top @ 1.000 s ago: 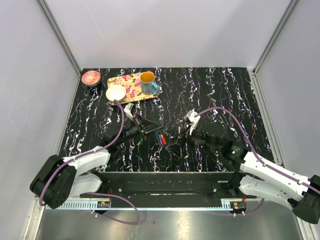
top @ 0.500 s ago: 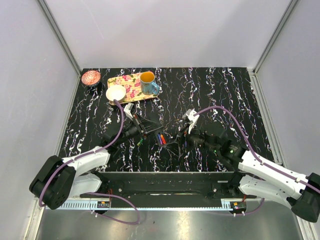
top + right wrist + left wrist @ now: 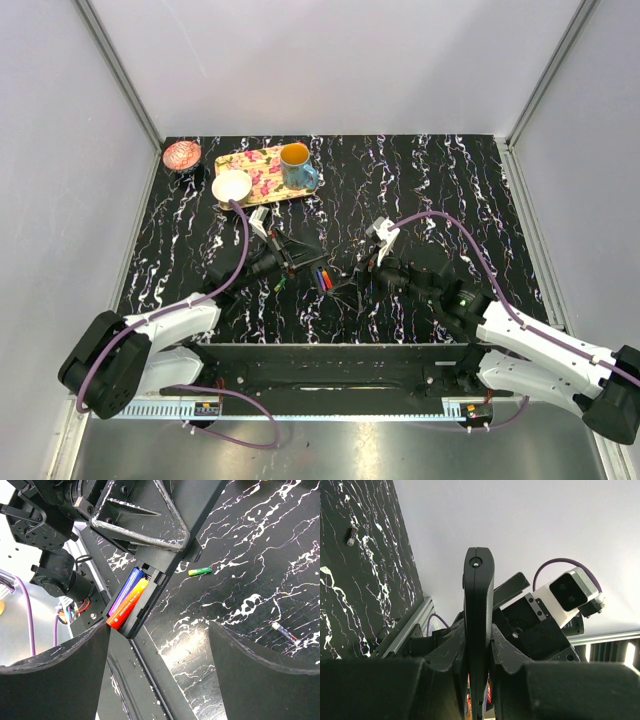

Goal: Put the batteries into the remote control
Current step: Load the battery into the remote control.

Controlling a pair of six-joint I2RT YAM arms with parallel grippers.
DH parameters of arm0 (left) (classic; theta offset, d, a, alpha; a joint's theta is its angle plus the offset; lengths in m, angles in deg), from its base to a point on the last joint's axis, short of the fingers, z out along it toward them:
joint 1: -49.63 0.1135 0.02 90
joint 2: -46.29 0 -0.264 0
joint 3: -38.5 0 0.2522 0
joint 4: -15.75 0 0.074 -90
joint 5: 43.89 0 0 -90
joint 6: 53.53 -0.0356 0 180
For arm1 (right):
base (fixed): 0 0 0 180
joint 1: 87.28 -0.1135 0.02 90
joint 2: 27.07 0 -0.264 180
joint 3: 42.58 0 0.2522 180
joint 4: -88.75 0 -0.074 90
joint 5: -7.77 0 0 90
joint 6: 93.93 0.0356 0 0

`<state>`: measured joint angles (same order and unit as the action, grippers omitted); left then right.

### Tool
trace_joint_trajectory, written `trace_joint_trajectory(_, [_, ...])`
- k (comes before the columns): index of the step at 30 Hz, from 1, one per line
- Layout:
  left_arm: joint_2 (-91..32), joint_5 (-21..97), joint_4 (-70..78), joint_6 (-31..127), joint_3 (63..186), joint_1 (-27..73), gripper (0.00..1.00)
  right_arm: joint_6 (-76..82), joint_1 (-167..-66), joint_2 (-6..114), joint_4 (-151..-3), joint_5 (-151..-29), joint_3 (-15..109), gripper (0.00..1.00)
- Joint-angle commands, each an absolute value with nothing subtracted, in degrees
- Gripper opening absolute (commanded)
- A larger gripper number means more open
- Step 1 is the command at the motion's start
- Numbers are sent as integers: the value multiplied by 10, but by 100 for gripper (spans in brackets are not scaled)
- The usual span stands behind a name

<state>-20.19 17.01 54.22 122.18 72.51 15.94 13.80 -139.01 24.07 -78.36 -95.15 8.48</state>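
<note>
My left gripper is shut on the remote control, a flat black slab held above the table. In the left wrist view the remote stands edge-on between the jaws of that gripper. Its battery recess holds a blue-purple battery and an orange battery side by side; they also show in the top view. My right gripper is open and empty just right of the remote's battery end, its gripper gap framing that end.
A green loose battery lies on the table under the remote, also in the top view. Another loose battery lies further off, and one shows in the left wrist view. A floral tray, mug, white bowl and pink bowl stand at the back left.
My right gripper has moved a little left, closer to the remote's battery end. The left gripper and remote have stayed put.
</note>
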Motion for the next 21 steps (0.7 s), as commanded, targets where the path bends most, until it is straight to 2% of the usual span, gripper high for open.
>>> trace_joint_trajectory(1, [-186,171,564,1219,732,154,0,144,-1384,244,-808,-928,106,84])
trace_joint_trajectory(21, [-184,175,581,1223,734,138,0,176,-1362,279,-821,-960,113,85])
